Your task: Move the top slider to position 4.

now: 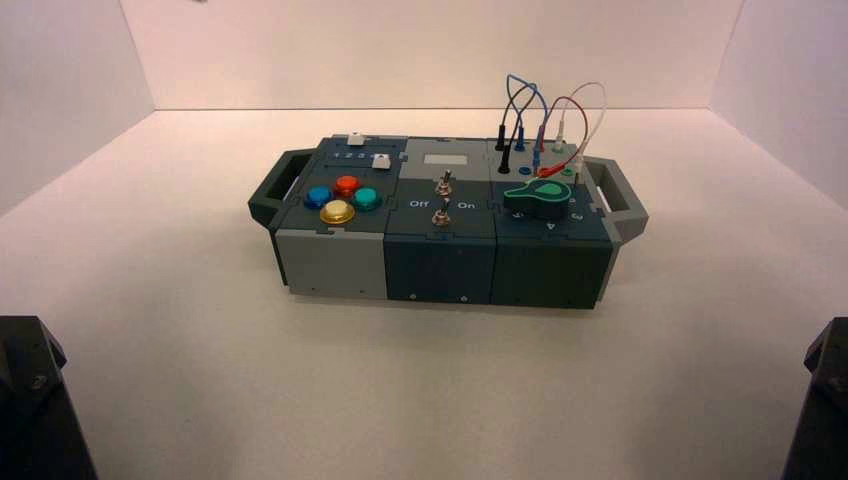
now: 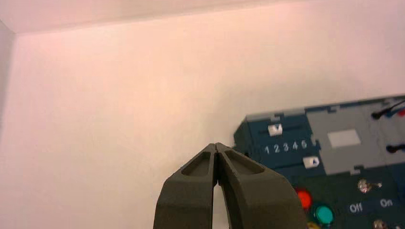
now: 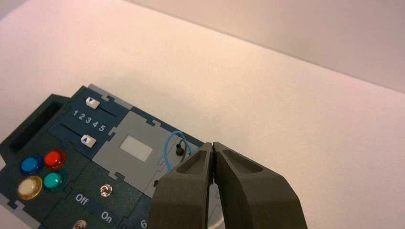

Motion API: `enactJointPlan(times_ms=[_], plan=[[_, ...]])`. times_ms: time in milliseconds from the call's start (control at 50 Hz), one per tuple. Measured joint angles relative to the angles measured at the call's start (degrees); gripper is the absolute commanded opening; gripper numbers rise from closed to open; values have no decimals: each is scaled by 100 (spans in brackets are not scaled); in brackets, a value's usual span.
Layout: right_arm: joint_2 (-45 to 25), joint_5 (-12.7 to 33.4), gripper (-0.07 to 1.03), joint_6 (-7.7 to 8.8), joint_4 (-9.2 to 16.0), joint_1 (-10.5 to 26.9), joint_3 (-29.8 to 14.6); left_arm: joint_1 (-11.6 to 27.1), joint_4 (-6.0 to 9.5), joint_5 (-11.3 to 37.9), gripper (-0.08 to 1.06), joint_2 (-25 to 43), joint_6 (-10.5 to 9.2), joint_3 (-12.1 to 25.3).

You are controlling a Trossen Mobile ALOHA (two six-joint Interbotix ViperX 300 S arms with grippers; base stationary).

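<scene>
high view [image 1: 430, 380]: box on pale tabletop [image 1: 190, 340], pale walls [image 1: 430, 50] behind.

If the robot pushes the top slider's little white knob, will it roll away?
Probably not: the top slider's knob looks squarish, not round. It seems to sit on a straight track, so it would likely slide along that. It looks like hard plastic, so probably stiff, not squishy.

Plain pale walls [image 1: 420, 50] around a whitish tabletop [image 1: 150, 250]
</scene>
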State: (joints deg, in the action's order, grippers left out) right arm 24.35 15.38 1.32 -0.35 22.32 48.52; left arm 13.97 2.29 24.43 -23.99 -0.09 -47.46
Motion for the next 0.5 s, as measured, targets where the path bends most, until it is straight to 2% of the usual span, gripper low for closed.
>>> enactJointPlan(times_ms=[80,200,360,500], plan=[[-264,35,-2,0,0,18,-114,123,9,360,-3,571,0,387],[-501,44,-2,0,26,53,-237,308,26,624,-3,1143,-53,826],[-650,70,-2,0,35,97,-369,642,70,835,-3,1960,-220,1397],[-738,79,-2,0,62,105,-387,870,70,905,-3,2531,-264,1714]])
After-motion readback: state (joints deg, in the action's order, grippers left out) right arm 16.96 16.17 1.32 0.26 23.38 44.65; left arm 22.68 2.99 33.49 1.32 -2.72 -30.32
